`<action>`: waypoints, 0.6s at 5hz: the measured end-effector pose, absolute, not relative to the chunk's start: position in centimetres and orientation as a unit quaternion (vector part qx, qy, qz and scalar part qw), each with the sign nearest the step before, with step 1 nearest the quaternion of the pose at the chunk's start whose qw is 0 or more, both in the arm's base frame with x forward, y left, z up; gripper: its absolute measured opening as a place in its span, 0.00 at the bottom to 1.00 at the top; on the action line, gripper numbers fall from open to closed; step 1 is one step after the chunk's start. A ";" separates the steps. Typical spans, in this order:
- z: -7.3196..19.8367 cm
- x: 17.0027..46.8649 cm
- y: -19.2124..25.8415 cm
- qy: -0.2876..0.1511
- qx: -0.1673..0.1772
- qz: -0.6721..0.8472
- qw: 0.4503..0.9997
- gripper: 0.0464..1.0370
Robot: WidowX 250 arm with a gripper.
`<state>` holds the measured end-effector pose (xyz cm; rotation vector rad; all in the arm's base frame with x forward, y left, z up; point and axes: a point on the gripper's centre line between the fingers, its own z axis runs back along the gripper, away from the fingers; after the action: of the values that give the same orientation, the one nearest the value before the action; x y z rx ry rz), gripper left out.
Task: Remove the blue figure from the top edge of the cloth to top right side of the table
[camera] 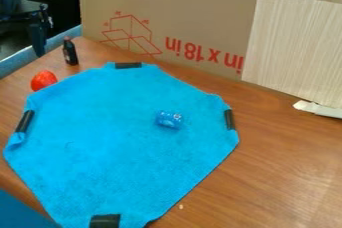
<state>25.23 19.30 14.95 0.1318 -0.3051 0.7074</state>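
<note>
The black gripper (35, 22) hangs at the upper left edge of the camera view, beyond the table's left side and well away from the cloth. A small blue figure (169, 119) lies on the bright blue cloth (113, 147), right of its middle and inward from the black strip on the right edge. The figure has a shiny surface with lighter patches, and a wide stretch of cloth and table separates it from the gripper.
A dark little bottle (70, 51) stands at the table's upper left, near a red-orange object (43, 80) beside the cloth. Black strips sit along the cloth's edges. Behind the brown table (287, 172) rise a cardboard wall (180, 12) and a pale wood-grain panel (294, 47).
</note>
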 end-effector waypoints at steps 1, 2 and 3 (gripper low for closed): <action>14.0 25.2 19.3 -0.135 0.059 0.349 0.925 0.96; 13.4 26.3 16.6 -0.125 0.043 0.375 0.918 0.96; 12.8 27.6 14.2 -0.122 0.019 0.417 0.901 0.96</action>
<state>27.62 14.15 12.76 0.0395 -0.2526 0.8620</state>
